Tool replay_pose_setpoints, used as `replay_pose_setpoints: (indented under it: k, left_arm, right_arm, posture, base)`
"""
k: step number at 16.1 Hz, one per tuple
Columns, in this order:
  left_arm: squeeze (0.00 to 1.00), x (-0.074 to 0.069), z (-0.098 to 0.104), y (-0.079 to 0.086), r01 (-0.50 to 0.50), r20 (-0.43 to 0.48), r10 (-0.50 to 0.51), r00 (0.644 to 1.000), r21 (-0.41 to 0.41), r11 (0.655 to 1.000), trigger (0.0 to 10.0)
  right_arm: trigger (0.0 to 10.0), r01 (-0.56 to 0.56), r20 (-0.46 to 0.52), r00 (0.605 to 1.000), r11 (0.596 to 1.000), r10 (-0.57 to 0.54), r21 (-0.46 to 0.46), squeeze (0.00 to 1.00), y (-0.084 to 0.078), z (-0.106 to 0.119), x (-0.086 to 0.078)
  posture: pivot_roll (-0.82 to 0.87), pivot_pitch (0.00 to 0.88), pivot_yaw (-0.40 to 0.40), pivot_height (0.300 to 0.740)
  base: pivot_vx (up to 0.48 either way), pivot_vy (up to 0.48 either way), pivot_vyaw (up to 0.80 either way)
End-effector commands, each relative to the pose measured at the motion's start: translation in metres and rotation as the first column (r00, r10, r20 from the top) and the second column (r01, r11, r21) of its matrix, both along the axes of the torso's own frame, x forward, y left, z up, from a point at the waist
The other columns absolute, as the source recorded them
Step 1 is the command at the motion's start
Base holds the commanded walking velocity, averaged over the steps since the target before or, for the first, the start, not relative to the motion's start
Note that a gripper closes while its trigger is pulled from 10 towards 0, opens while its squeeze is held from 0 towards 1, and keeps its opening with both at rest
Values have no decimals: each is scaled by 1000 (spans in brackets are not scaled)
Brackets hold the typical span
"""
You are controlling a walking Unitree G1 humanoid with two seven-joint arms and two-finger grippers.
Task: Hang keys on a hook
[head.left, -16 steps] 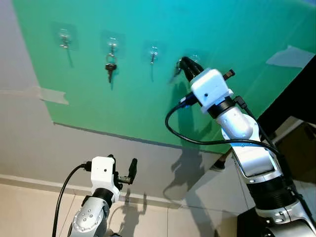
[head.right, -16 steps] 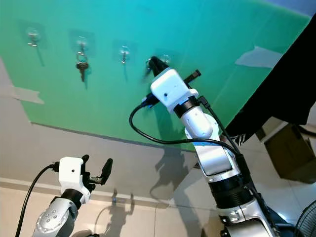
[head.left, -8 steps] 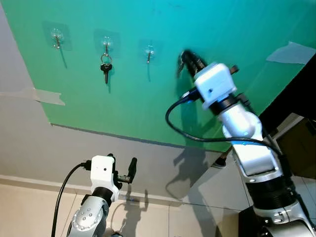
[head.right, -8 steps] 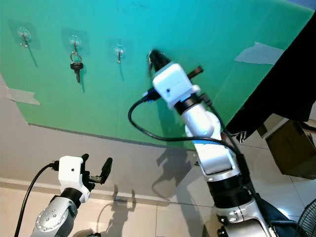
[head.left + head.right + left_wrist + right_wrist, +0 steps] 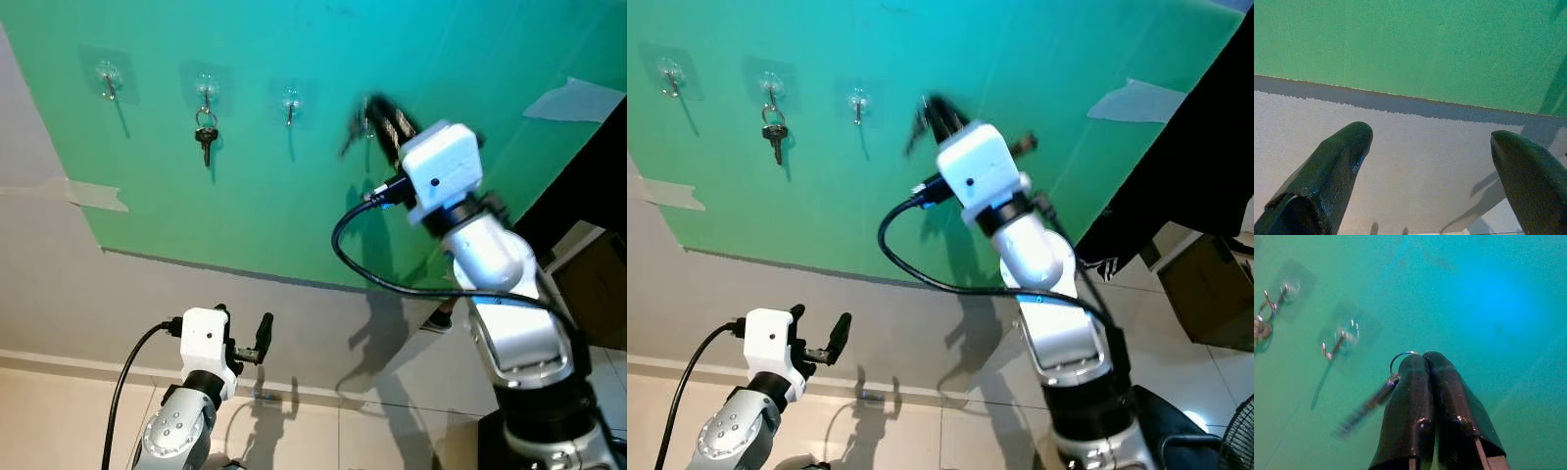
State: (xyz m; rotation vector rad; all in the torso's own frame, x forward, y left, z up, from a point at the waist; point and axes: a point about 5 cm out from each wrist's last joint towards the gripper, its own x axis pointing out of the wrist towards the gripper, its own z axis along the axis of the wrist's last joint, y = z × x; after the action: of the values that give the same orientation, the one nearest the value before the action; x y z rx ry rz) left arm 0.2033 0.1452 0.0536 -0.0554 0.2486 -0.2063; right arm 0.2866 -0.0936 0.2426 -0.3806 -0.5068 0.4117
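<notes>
While the keys [image 5: 1367, 406] swing blurred off their ring [image 5: 1400, 360], I see them pinched between the closed fingers of the right gripper [image 5: 1423, 363], up against the green board [image 5: 294, 147] in the upper middle of the left eye frame. Ring sticks out past the fingertips, key blade hangs off to one side, motion-smeared.

Nearest hook [image 5: 1334, 345] sits just beside the ring, not touching it as far as I can tell. Second hook from the left already carries another key set [image 5: 205, 135]. Two more hooks on the same row: one at upper left [image 5: 108, 76], one between the loaded hook and the gripper [image 5: 291, 103].

Right arm [image 5: 490, 264] reaches up from lower right, black cable [image 5: 362, 255] looping under the wrist.

Left gripper [image 5: 1430, 142] is low in the lower left, fingers spread wide, holding nothing, facing the grey wall [image 5: 147, 294] below the board edge. Tape strip [image 5: 93, 194] at the board's left edge, another [image 5: 573, 100] at upper right.
</notes>
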Motion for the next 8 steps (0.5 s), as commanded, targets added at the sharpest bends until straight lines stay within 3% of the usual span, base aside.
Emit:
replay_pose_setpoints:
  k: [1,3,8]
  left_arm:
    - [0,0,0,-5,21,-7,-21,1000,-16,1000,10000]
    - [0,0,0,-5,24,-9,-24,1000,-14,1000,10000]
    - [0,-3,-1,-5,25,-11,-25,1000,-10,1000,10000]
  right_arm:
    - [10000,20,-20,1000,999,-19,36,0,-9,3,0]
    - [10000,51,-117,992,991,-36,121,0,-14,-4,9]
    - [10000,75,-238,971,975,-24,207,0,-16,-14,20]
  posture:
    - [38,0,-128,722]
    - [40,0,-126,722]
    - [67,0,-129,722]
  base:
    - [0,0,0]
    - [0,0,0]
    - [0,0,0]
